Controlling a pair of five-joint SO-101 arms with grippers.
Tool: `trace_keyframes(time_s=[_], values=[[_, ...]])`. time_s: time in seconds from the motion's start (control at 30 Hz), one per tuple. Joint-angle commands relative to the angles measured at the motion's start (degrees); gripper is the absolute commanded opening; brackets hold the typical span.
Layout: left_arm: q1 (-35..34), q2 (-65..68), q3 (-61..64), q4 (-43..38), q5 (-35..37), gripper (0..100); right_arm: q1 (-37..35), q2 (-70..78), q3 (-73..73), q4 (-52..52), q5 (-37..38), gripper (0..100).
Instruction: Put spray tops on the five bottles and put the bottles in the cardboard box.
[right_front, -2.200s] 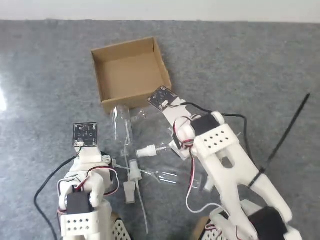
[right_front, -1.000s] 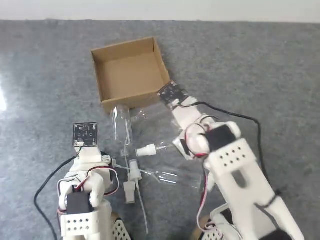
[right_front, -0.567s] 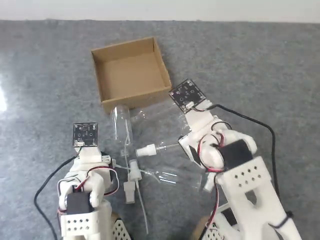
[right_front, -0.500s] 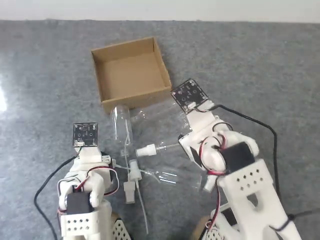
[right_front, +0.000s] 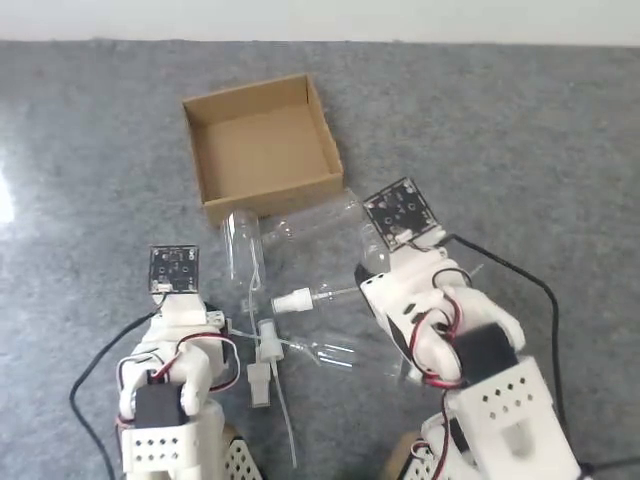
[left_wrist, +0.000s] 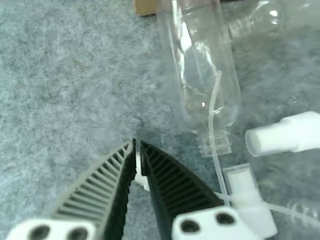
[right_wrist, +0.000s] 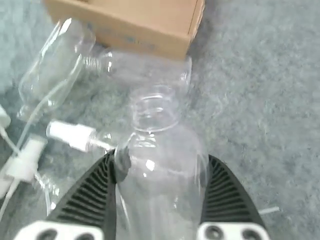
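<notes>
Bottle (right_wrist: 159, 145), capless, sits clamped between the fingers of the right gripper (right_wrist: 160, 167), which are spread to its width. Its open neck points toward the box (right_wrist: 135, 30), near the front wall. The left gripper (left_wrist: 136, 146) hangs low over the table, its fingers fully shut on nothing, near a lying bottle (left_wrist: 202, 75) and a loose spray top (left_wrist: 285, 137).

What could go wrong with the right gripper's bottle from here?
1. The right gripper holds the clear bottle across its smooth body; it may slip or twist.
2. Its neck is bare; putting it in the cardboard box now would skip capping.
3. Loose spray tops with long tubes lie close by; a low move could drag them.
</notes>
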Motion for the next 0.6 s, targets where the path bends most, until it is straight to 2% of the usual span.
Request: trace_keyframes(time_s=[0.0, 0.1, 0.27, 0.47, 0.57], values=[[0.09, -0.97, -0.92, -0.35, -0.62, 2, 2.42, -3.56, 0.97, -3.74, -1.32, 7.6], [-0.26, -0.88, -3.82, -0.53, -0.62, 1, 5.58, -4.44, 1.58, -4.88, -1.58, 7.6], [-4.84, -0.88, -10.77, -1.76, -1.41, 2, 9.45, -4.18, 1.58, -6.02, -6.07, 7.7], [-4.84, -0.88, -17.45, -1.76, -21.01, 2, 10.33, -4.18, 1.58, -6.02, -6.51, 7.8], [-5.10, -0.79, -19.38, -1.23, -22.51, 3, 10.33, -4.18, 1.58, -6.02, -6.42, 7.8]])
